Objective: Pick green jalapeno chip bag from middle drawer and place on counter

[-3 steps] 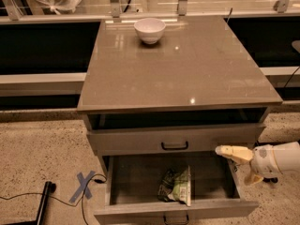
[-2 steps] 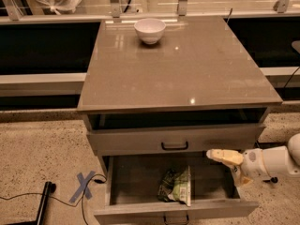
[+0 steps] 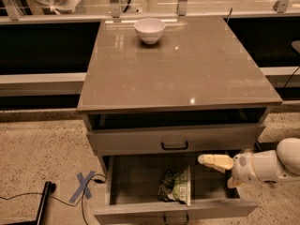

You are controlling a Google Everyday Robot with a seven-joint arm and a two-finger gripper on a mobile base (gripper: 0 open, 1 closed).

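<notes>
Plainly the chief risk is a poor grasp: the bag (image 3: 176, 187) lies crumpled on the drawer (image 3: 136, 182) floor near its front edge, about midway along. Its foil could slide or fold away if the gripper (image 3: 211, 161) descends off-centre, and a hasty lift could strike the closed drawer front (image 3: 140, 142) just above. The gripper hangs over the drawer's right part, apart from the bag and pointing left, with the arm (image 3: 267, 165) reaching in level from past the right edge; it is fully open.
</notes>
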